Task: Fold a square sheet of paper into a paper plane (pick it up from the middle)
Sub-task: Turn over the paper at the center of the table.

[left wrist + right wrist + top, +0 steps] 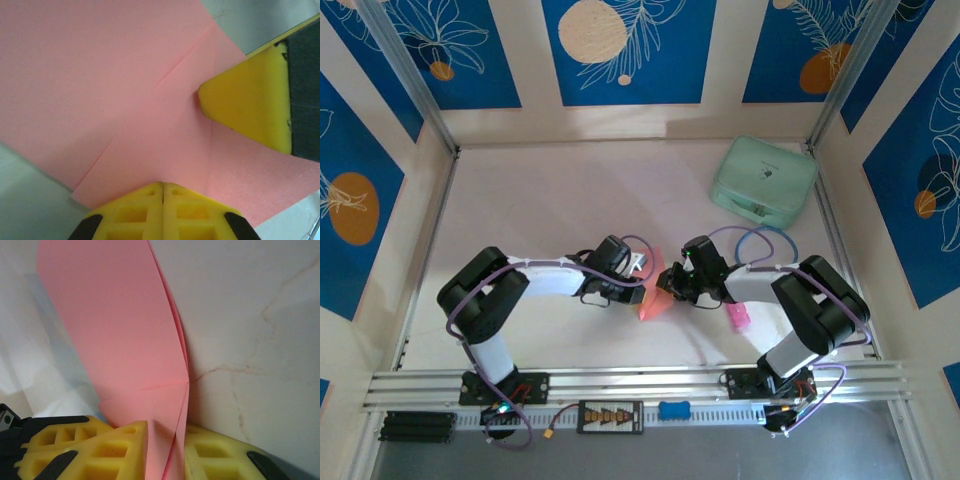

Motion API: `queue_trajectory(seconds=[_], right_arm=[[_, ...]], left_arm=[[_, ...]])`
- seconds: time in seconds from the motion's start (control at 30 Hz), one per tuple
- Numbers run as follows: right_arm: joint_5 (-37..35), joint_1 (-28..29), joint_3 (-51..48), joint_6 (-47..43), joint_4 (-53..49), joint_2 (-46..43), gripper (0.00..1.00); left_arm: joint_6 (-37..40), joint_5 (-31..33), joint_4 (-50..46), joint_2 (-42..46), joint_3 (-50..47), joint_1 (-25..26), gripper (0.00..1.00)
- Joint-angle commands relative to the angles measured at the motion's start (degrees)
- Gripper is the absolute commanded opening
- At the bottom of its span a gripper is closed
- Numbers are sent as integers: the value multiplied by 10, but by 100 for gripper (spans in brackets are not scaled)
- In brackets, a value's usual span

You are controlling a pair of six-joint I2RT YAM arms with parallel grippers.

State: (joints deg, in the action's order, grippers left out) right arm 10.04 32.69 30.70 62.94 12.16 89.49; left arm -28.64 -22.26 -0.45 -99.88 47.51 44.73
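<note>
The partly folded square sheet of paper (653, 298) rests on the worktop between the two arms. It is well clear of the mint-green case (763, 178), to the case's left and on the side nearer the arm bases. The left fingers (150, 200) are clenched tight, and the sheet's lower edge seems to be nipped in their seam. The right fingers (132, 440) have drawn in on either side of the doubled layers and are still closing on them. In the left wrist view one right finger (245, 107) presses into the sheet next to a diagonal crease. The main danger is that two firm pinches on one thin sheet will tear it or pull it askew if either arm moves without the other following. A second risk is that the layers fan apart slightly at the right fingers, so a squeeze there could set a crooked fold and spoil the plane's centre line. If either pinch slips, the sheet would stay on the worktop (550, 200) on the near side of the case, close to the small bright-pink stick (737, 316).
</note>
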Motion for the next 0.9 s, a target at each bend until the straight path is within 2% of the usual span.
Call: queue_trajectory(seconds=[0.0,0.17,0.3,0.47,0.7,0.87], right_arm=[[14,-2,-8,-17,35,9,19],[16,-7,-9,-38,36,-5,12],[16,-8,0,-80,14,-35,8],[-28,6,43,-151,-112,-94,7],[-208,58,152,-242,-369,-170,8],[-388,110,219,-266,-492,-168,7]], left_arm=[[-7,-9,-14,6,-2,-3,4],[-16,-1,-15,26,-4,-3,9],[-18,28,-28,68,-10,-3,23],[-27,91,-47,152,-47,-7,35],[-48,160,-74,276,-117,-41,45],[-56,188,-104,324,-134,-81,49]])
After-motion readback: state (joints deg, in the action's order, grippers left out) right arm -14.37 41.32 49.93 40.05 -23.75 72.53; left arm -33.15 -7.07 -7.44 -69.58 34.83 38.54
